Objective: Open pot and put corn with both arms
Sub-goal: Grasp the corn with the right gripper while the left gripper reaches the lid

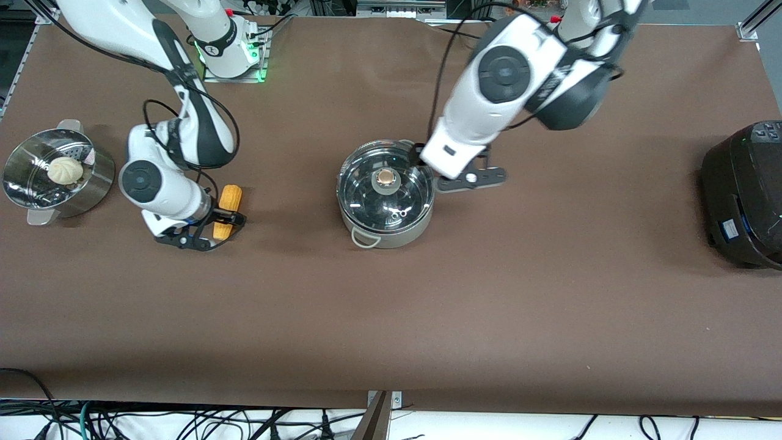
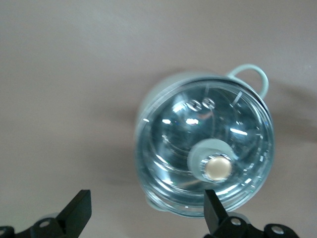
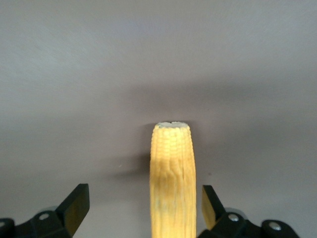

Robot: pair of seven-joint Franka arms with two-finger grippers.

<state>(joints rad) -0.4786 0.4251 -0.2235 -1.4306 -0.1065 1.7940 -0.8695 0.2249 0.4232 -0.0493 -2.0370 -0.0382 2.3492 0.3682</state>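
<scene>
Brown tabletop (image 1: pixel 391 318): lid (image 2: pixel 205 148) still on pot (image 1: pixel 386 194), left gripper (image 2: pixel 148 210) spread over its 2 o'clock rim, right gripper (image 3: pixel 141 208) spread straddling corn (image 3: pixel 171 178); next, likely close on knob (image 2: pixel 218 167) and corn.

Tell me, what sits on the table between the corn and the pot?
Nothing: the front view shows bare brown table between the corn and the pot.

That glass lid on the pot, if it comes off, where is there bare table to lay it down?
Bare table runs between the pot and the rice cooker, and along the whole strip nearer the front camera. There is also a gap between the pot and the corn. It is crowded around the corn, where the open right gripper straddles it, with the steamer basket close by. The open left gripper hovers beside the lid.
</scene>
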